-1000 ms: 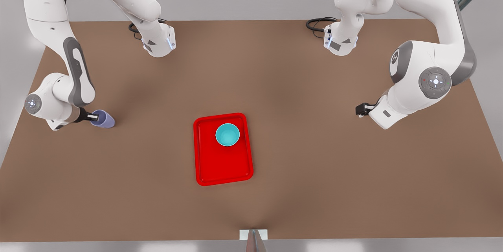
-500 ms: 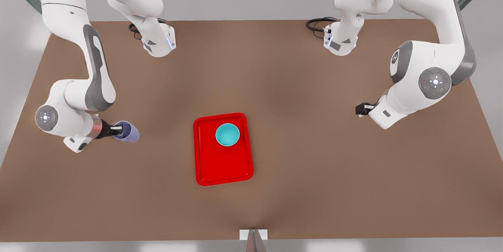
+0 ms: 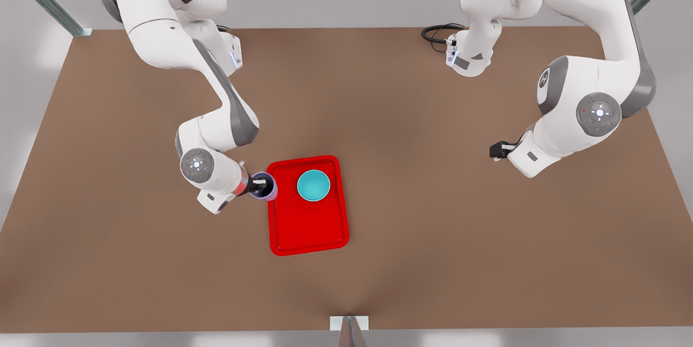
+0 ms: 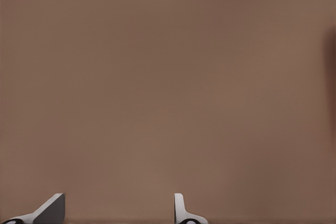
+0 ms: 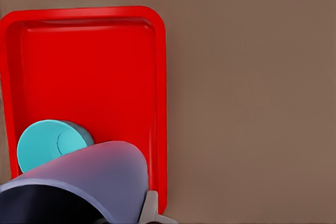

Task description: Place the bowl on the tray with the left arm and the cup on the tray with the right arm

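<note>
Front view: right claw (image 3: 259, 187) is clamped on the cup (image 3: 264, 187), one finger inside the rim, held at the tray's (image 3: 308, 228) 9 o'clock edge. The bowl (image 3: 313, 185) sits on the tray, toward its 12 o'clock end. The left claw (image 3: 497, 150) waits well apart, over bare worktop (image 3: 433, 228) at about 3 o'clock.

Left wrist view: left claw (image 4: 118, 208) has its fingers spread, nothing between them.

Right wrist view: cup (image 5: 89, 177) overlaps the tray rim (image 5: 160, 103); bowl (image 5: 50, 142) just beside it.

Risk: releasing here could land the cup on the rim and tip it; carrying further in could knock the bowl.
</note>
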Action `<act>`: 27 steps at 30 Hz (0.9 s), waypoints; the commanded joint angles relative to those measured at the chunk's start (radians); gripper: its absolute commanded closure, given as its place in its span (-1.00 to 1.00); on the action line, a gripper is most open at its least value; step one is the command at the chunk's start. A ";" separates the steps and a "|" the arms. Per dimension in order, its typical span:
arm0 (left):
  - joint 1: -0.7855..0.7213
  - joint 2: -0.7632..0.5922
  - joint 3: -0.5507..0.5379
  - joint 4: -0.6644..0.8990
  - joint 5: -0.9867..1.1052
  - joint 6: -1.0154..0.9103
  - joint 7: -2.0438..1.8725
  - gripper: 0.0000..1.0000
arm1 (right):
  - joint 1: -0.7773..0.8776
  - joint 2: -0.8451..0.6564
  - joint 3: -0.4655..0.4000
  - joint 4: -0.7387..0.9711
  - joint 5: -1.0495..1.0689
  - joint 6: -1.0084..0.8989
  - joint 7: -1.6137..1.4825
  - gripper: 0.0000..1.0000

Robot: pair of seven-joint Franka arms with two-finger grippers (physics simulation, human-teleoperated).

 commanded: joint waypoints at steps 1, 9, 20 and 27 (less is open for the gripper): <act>0.000 0.000 0.000 0.000 0.000 0.000 0.000 -1.00 | 0.002 0.011 -0.002 0.019 -0.006 -0.001 0.003 0.57; -0.001 0.000 0.000 0.000 0.000 0.000 0.000 -1.00 | 0.134 0.178 -0.099 0.255 -0.007 0.000 0.038 0.57; -0.001 0.003 0.000 -0.008 0.000 0.000 0.000 -1.00 | 0.172 0.284 -0.134 0.316 -0.006 0.063 0.078 0.57; -0.003 0.017 -0.002 -0.008 0.000 -0.002 0.000 -1.00 | 0.174 0.286 -0.133 0.243 -0.002 0.115 0.090 0.57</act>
